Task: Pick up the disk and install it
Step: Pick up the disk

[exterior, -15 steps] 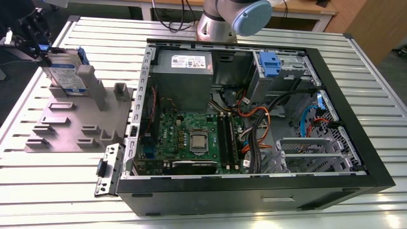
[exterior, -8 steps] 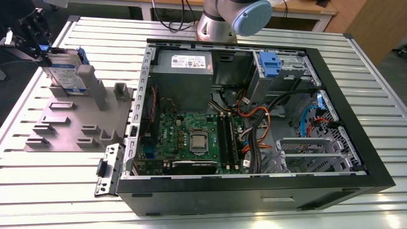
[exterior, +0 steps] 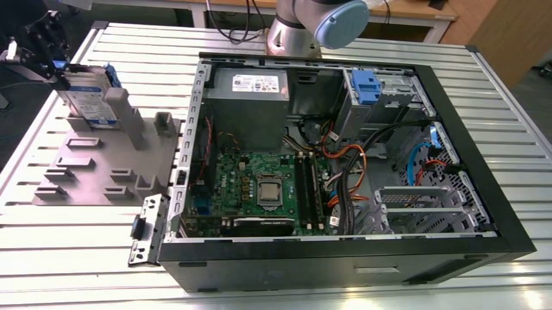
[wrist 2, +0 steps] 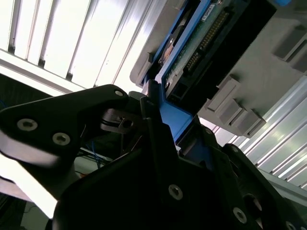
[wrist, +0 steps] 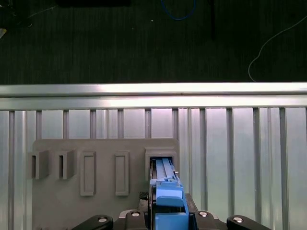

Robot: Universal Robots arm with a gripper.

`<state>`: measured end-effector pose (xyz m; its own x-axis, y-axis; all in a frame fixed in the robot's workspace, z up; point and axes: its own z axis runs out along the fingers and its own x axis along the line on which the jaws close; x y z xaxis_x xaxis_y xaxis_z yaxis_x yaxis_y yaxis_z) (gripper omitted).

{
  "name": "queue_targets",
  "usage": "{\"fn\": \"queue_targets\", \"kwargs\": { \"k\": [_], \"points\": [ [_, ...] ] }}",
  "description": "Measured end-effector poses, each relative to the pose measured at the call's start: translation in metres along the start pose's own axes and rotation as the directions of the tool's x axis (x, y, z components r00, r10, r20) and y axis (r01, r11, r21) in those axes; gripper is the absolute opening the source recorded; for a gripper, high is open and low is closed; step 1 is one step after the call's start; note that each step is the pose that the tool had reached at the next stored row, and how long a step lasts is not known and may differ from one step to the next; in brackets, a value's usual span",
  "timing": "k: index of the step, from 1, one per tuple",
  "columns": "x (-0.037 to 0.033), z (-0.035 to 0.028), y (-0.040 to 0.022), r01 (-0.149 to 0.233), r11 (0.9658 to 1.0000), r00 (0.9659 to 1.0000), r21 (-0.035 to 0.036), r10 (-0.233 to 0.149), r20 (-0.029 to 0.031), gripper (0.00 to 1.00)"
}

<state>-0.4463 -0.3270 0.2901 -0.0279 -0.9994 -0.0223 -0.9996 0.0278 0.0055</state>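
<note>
The disk stands on edge in a slot of the grey holder plate, at the exterior view's far left. It is silver with a white-and-blue label and a blue frame. My gripper sits at its upper end, its black fingers on either side of the blue frame, shut on it. In the second wrist view the gripper clamps the blue frame, and the disk's circuit-board side runs down into the holder. The first wrist view shows the disk's edge in the slot and the blue frame at the gripper.
An open computer case lies on the slatted metal table, right of the holder. Inside are a grey power supply box, a motherboard, cables and a blue latch at a drive bay. The arm's base stands behind the case.
</note>
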Motion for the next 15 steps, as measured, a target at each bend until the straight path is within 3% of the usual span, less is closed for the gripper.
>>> {"fn": "queue_targets", "kwargs": {
  "k": [8,15],
  "points": [
    [-0.0001,-0.0074,0.0001,0.000,1.0000,1.0000,-0.0002,0.000,-0.0001,0.36],
    [-0.0002,-0.0086,0.0001,0.000,1.0000,1.0000,-0.0003,0.000,-0.0002,0.36]
  ]
}}
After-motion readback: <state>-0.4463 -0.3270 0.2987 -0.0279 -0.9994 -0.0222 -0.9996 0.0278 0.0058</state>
